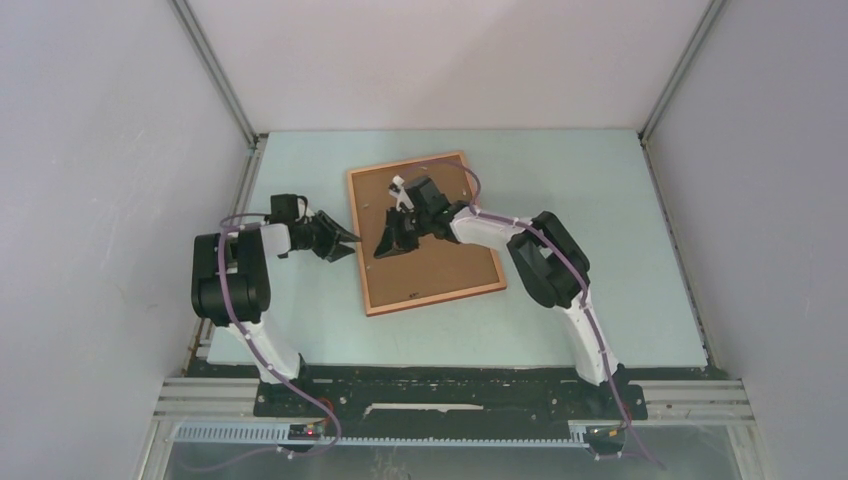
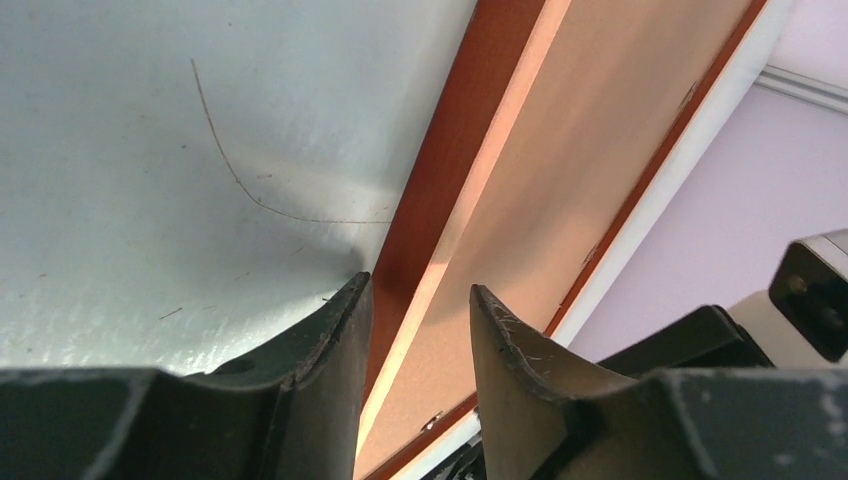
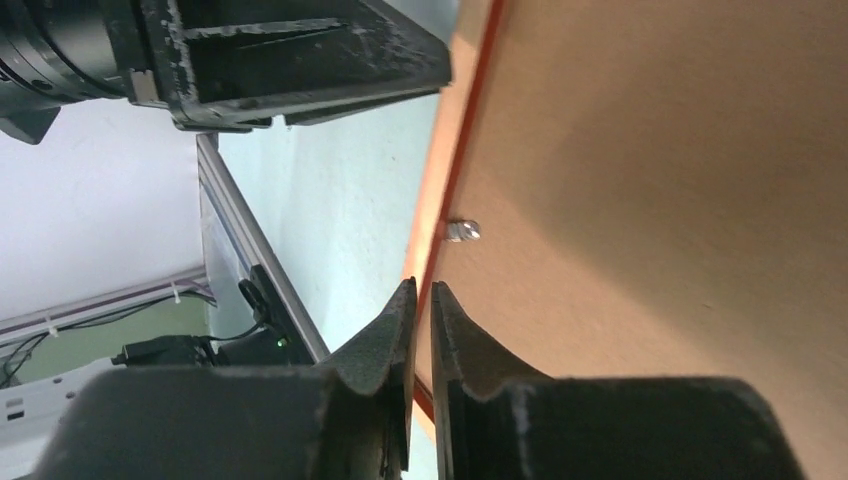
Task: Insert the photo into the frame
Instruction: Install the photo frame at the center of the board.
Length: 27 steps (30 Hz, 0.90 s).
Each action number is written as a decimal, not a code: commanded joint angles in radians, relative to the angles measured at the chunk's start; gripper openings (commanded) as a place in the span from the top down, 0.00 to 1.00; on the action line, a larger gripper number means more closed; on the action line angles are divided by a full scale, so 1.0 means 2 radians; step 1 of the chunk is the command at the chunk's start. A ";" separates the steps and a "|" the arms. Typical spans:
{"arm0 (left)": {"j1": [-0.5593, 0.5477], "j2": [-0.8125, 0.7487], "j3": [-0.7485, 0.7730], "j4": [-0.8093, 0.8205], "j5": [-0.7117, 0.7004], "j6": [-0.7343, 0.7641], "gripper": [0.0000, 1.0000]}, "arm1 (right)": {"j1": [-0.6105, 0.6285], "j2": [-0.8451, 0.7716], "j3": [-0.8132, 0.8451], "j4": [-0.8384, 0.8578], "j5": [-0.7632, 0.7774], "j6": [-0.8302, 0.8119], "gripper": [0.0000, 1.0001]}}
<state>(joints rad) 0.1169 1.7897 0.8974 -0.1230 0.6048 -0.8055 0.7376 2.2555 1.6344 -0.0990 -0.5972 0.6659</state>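
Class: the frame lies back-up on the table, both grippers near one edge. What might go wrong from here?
1. The left gripper stands open astride one rail of the frame; closing or lifting could tilt or slide the frame.
2. The right gripper, narrowly parted over the backing board beside a small metal tab, could snag it or scrape the board.

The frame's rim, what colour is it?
Reddish-brown wood; the frame shows best in the left wrist view.

Pale green table (image 1: 600, 200). Frame (image 1: 450, 275) lies on it back-up, just right of left gripper (image 1: 345, 240), beneath right gripper (image 1: 395, 235).
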 commanded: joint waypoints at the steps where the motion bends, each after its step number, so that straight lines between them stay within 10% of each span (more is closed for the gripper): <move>1: -0.003 -0.008 0.021 0.000 0.006 0.008 0.56 | 0.032 0.023 0.044 -0.040 0.040 -0.014 0.88; 27: -0.002 -0.013 0.017 0.006 0.011 0.001 0.58 | 0.060 0.080 0.121 -0.103 0.111 -0.019 1.00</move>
<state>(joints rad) 0.1169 1.7897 0.8974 -0.1223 0.6064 -0.8047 0.8471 2.3779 1.8351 -0.3050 -0.4026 0.6342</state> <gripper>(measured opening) 0.424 0.006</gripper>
